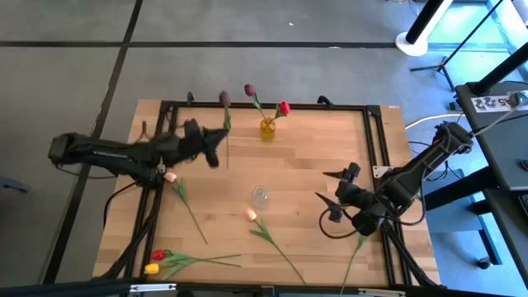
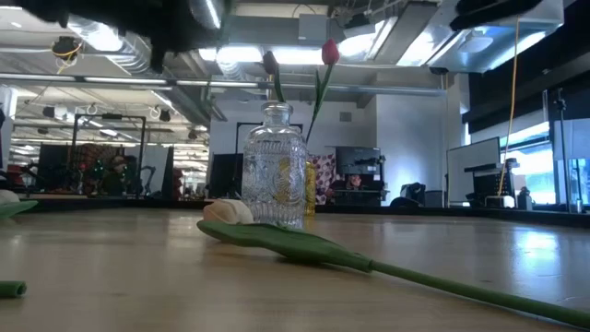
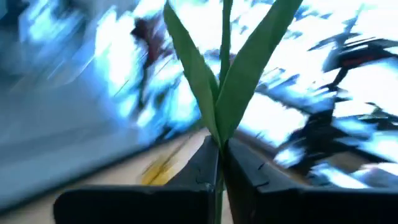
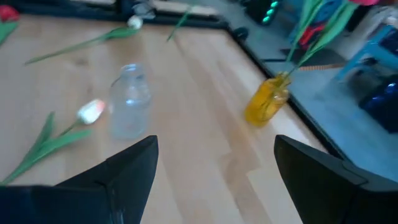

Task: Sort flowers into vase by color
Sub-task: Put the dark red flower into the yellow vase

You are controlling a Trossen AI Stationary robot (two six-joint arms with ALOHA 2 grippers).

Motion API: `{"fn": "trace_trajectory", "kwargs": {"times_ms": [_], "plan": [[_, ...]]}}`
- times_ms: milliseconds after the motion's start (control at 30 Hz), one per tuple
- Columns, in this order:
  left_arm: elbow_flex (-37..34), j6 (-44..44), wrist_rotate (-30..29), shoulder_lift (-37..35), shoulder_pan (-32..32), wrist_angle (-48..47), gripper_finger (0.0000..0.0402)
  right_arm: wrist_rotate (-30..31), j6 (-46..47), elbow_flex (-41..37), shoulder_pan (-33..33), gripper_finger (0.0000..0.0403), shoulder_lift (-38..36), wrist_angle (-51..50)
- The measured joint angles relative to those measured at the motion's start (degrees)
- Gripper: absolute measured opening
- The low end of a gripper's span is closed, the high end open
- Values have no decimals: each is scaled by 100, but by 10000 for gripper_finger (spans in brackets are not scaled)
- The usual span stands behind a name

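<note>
My left gripper hovers over the far left of the table, shut on a dark purple tulip. To its right a small yellow vase stands near the far edge and holds a purple tulip and a red tulip. A clear glass vase stands mid-table, holding no flower. A peach tulip lies beside it. My right gripper waits open to the right of the clear vase. My left gripper pinches the purple tulip's stem between its two fingers, right where the two leaves fork. The fingers lie across the stem. The tulip is lifted clear of the table, and its head points toward the far edge.
A second pale tulip lies on the left of the table, below my left arm. A red tulip and a yellow tulip lie at the near left corner. A tulip lies by my right arm, its head hidden under the arm. A black frame borders the table.
</note>
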Motion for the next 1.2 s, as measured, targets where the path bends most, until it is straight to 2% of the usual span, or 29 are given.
{"fn": "trace_trajectory", "kwargs": {"times_ms": [67,167,233,300,467,600,800,867,1033,1200], "plan": [[-285,862,-5,357,-422,1522,10,220,-121,-130,-118,319,0,243],[-424,1651,-12,1012,-549,3279,9,547,-408,-223,-338,319,0,538],[-336,1878,58,1535,-412,4002,9,649,-716,-275,-568,319,0,846],[-57,1925,374,2153,-168,4410,9,657,-1192,-301,-841,319,1,1313],[1131,2165,266,3253,540,4449,9,222,-2289,-316,-1608,319,0,2437],[1717,2102,275,3549,951,4123,9,-122,-2699,-316,-2103,319,0,2752],[2003,1808,440,3886,1592,4078,9,-487,-2947,-320,-2545,319,0,2832],[2109,1677,794,4020,1726,4113,9,-497,-3009,-320,-2626,319,0,2851],[2237,1575,952,4471,1834,4051,9,-507,-3069,-320,-2729,319,0,2859],[2284,1711,893,4515,1848,4007,9,-487,-3069,-320,-2722,319,0,2925]]}}
